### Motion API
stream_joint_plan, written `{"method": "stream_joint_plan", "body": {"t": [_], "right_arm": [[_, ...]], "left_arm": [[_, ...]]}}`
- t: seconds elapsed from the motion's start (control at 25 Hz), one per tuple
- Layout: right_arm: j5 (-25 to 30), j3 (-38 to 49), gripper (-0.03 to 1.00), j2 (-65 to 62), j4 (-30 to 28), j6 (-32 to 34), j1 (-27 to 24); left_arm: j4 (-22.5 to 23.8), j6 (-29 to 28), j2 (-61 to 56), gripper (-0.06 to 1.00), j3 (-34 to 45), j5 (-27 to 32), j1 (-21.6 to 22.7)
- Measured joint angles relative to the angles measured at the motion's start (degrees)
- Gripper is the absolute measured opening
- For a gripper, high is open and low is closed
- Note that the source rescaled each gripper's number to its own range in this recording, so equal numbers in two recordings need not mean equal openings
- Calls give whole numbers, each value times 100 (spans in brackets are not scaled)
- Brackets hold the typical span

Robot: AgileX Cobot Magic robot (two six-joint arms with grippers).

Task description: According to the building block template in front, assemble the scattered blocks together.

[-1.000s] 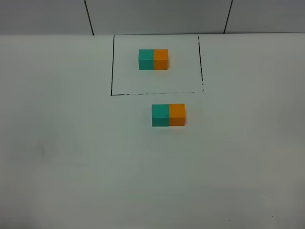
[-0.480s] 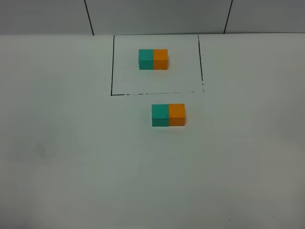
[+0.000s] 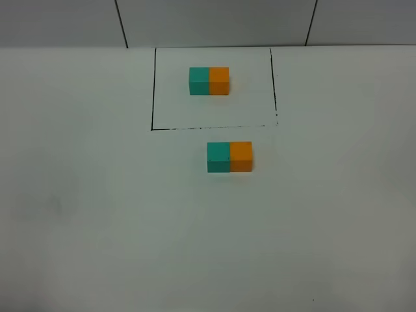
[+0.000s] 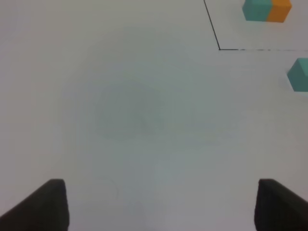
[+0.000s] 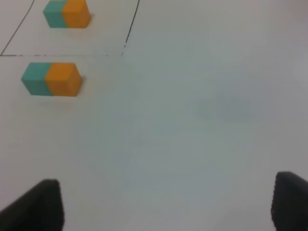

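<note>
The template is a teal cube joined to an orange cube inside a black drawn rectangle at the far middle of the white table. Just in front of the frame, the loose teal cube and loose orange cube sit side by side, touching, teal on the left. The right wrist view shows both pairs. The left wrist view shows the template and the loose teal cube's edge. My left gripper and right gripper are open, empty, and far from the cubes.
The white table spreads wide on all sides of the cubes. A grey wall with dark seams stands behind the table's far edge. Neither arm shows in the exterior high view.
</note>
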Motion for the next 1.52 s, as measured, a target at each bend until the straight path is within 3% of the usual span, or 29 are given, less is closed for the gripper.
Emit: {"method": "stream_joint_plan", "body": {"t": [1.2, 1.52], "right_arm": [[0, 0, 73, -20, -93, 126, 119], [-6, 11, 73, -20, -377, 608, 119]], "left_arm": [[0, 0, 0, 66, 0, 0, 0], [0, 0, 0, 66, 0, 0, 0]]}}
